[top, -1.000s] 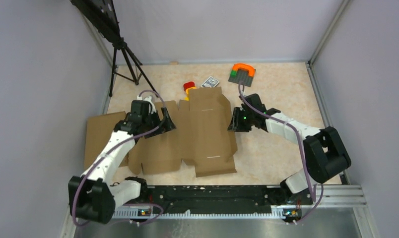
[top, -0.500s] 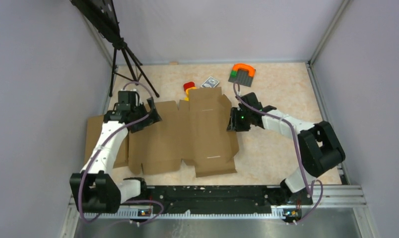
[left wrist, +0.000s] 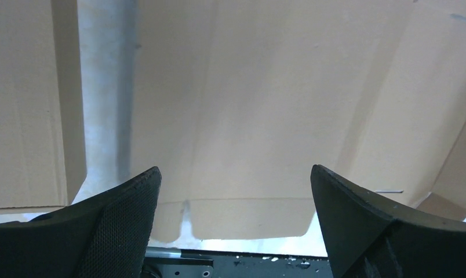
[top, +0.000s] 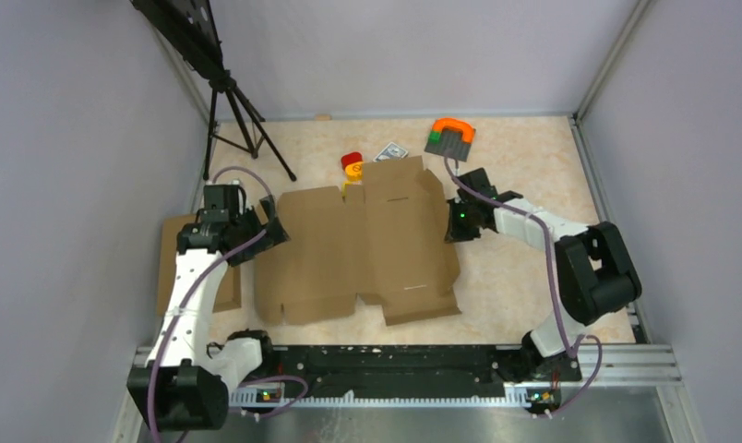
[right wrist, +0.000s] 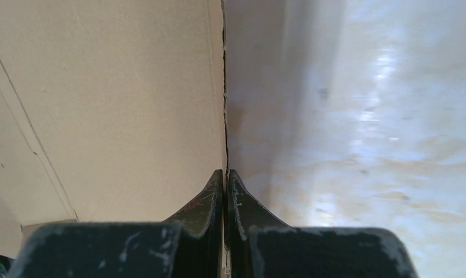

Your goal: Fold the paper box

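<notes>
The paper box (top: 367, 245) lies as a flat brown die-cut sheet with flaps in the middle of the table. My right gripper (top: 455, 224) is at the sheet's right edge. In the right wrist view its fingers (right wrist: 225, 176) are pressed together on the thin cardboard edge (right wrist: 115, 98). My left gripper (top: 264, 231) hangs wide open above the sheet's left part. The left wrist view shows nothing between its fingers (left wrist: 235, 191), with the sheet (left wrist: 265, 104) below and ahead of them.
A second brown cardboard piece (top: 169, 268) lies at the far left, partly under my left arm. A tripod (top: 233, 101) stands back left. Behind the sheet are a red-and-yellow object (top: 352, 164), a small printed card (top: 392, 150) and a grey plate with an orange arch (top: 450, 137).
My right gripper has shut on the sheet's right edge, and the sheet has slid to the right. My left gripper has moved left above the sheet and stayed open.
</notes>
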